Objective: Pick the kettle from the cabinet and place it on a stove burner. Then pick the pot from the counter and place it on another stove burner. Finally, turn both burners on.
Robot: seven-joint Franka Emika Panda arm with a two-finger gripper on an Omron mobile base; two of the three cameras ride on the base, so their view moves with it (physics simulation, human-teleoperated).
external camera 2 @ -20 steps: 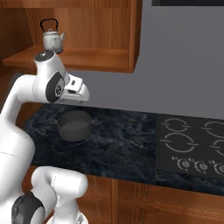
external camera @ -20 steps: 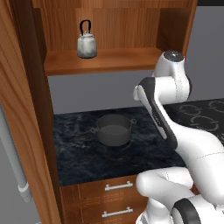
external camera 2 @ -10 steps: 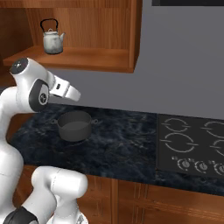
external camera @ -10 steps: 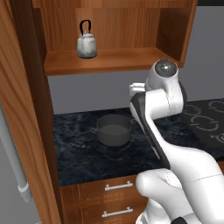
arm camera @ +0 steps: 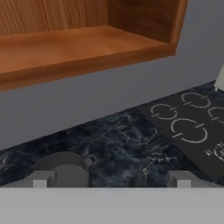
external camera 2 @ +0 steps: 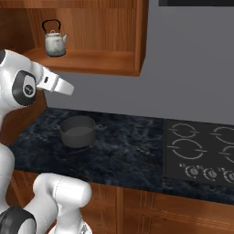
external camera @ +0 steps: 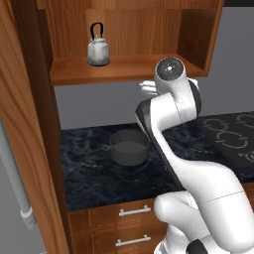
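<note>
So in the left base view the tool (external camera: 147,88) pokes out from behind the arm's upper joint, just under the front lip of the cabinet (external camera: 193,34) shelf. The kettle (external camera: 98,48) sits upright on that shelf, up and well off to the side of the tool, not touching it. The pot (external camera: 129,147) is down on the counter (external camera: 89,168), way below the tool.

Right base view: the tool (external camera 2: 63,87) juts out from the arm, angled a bit downward, in mid-air below the cabinet (external camera 2: 137,36). The kettle (external camera 2: 55,41) is above it on the shelf, the pot (external camera 2: 78,131) below it on the counter (external camera 2: 128,146). The stove burners (external camera 2: 187,148) are far off on the cooktop, well apart from the tool.

Hand view: the two fingertips (arm camera: 42,178) stand wide apart with nothing between them, so the tool is released. The pot (arm camera: 61,168) sits just past one tip, and the stove burners (arm camera: 189,130) lie further ahead on the other side. The cabinet (arm camera: 83,48) shelf runs overhead.
</note>
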